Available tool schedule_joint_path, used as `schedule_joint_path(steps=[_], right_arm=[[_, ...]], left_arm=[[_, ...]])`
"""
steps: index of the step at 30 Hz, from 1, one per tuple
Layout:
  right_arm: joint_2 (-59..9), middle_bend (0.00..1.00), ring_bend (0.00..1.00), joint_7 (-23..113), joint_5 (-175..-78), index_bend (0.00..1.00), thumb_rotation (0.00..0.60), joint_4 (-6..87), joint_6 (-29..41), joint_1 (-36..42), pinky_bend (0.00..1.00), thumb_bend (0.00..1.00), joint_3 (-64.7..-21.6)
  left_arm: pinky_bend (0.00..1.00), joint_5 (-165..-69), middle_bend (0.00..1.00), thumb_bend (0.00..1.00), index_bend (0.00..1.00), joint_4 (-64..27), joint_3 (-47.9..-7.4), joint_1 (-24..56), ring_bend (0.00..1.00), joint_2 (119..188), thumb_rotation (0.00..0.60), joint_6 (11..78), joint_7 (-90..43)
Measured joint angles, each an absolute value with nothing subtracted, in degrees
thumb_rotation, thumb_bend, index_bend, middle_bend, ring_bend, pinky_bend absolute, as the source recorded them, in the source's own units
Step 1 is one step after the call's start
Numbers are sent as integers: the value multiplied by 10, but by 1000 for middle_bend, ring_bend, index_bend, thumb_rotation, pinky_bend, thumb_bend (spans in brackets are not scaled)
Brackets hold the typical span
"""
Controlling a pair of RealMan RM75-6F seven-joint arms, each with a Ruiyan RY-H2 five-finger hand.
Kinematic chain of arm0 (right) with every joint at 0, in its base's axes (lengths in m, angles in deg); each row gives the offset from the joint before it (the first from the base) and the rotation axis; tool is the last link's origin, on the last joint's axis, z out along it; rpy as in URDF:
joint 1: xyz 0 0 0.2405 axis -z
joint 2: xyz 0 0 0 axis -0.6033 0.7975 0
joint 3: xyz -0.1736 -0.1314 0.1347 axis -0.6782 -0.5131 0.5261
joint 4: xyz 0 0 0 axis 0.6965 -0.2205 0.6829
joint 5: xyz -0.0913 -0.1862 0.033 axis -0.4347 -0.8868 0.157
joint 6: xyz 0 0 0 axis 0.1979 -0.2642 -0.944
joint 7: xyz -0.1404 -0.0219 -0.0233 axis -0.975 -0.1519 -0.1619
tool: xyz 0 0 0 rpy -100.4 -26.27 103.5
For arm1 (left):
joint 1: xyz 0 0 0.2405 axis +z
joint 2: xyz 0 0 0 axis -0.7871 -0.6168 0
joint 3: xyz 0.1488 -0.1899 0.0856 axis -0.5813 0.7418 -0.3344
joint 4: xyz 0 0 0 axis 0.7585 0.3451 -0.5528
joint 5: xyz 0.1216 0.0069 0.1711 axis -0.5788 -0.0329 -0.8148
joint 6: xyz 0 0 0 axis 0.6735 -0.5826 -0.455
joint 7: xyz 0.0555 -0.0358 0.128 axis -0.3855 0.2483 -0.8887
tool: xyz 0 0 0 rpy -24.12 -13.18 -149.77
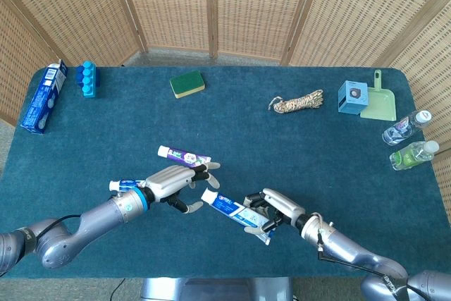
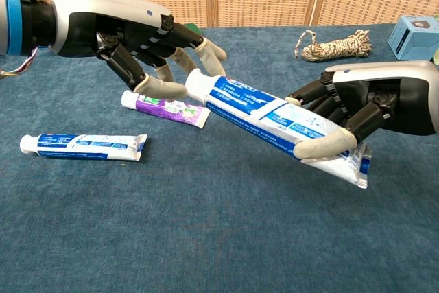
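My right hand (image 2: pixel 374 104) (image 1: pixel 280 206) grips the flat tail end of a blue-and-white toothpaste tube (image 2: pixel 264 110) (image 1: pixel 231 209) and holds it above the table, cap end pointing left. My left hand (image 2: pixel 113 25) (image 1: pixel 168 181) is at that cap end with its fingers spread over the cap. Its thumb sits just beside and below the cap, and I cannot tell whether it touches. A purple toothpaste tube (image 2: pixel 168 108) (image 1: pixel 184 154) lies on the cloth under the left hand. Another blue tube (image 2: pixel 82 145) (image 1: pixel 120 185) lies nearer the left forearm.
The table (image 1: pixel 282 146) has a dark teal cloth. Along the far side lie a blue carton (image 1: pixel 44 96), a blue toy building block, a green sponge (image 1: pixel 187 84), a rope bundle (image 1: pixel 296 102), a blue box (image 1: pixel 351 96) and a green dustpan (image 1: pixel 375 103). Two bottles (image 1: pixel 409 142) lie at the right edge.
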State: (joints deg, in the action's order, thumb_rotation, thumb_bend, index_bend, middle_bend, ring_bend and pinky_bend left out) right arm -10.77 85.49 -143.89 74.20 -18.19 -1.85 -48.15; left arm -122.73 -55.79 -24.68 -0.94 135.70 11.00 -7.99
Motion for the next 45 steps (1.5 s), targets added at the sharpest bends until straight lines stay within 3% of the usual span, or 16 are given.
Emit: schedule_joint_path(steps=[12, 45], right_arm=[[-108, 777, 769, 879, -1450, 914, 600, 735, -180, -18, 664, 479, -486], [-105, 776, 773, 895, -1473, 914, 600, 738, -170, -28, 670, 486, -501]], left_arm=[[357, -1227, 76, 395, 298, -557, -249, -9, 184, 1356, 594, 114, -73], [368, -1218, 97, 415, 336, -564, -254, -8, 204, 1364, 600, 134, -76]])
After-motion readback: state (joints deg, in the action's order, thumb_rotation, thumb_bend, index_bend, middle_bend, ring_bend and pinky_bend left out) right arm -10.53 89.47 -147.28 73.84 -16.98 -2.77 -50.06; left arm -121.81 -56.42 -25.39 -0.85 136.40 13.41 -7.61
